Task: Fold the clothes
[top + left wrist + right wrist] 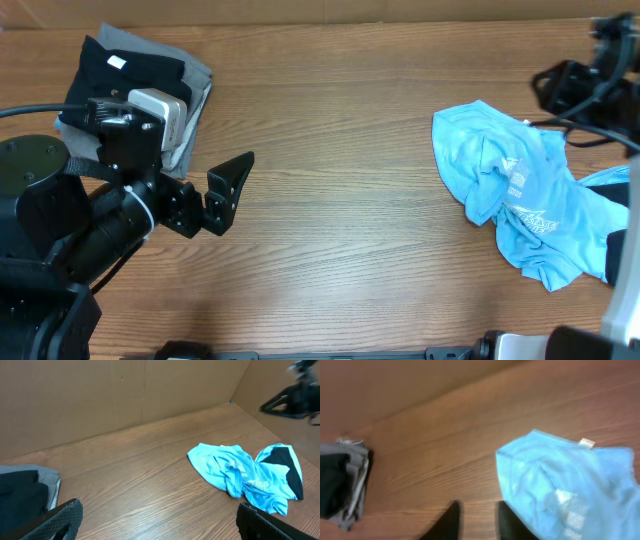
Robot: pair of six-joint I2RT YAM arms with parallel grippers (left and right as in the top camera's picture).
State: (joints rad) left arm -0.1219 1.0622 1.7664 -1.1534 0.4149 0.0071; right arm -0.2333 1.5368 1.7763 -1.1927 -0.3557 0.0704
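Note:
A light blue T-shirt with pale printed text lies crumpled on the right side of the wooden table; it also shows in the left wrist view and the right wrist view. A stack of black and grey clothes lies at the far left, and shows in the left wrist view and the right wrist view. My left gripper is wide open and empty over bare wood near the stack. My right gripper is slightly open and empty, raised near the blue shirt.
Brown cardboard walls stand along the back and right of the table. Bare wood lies between the stack and the blue shirt. The left arm's body fills the near left corner.

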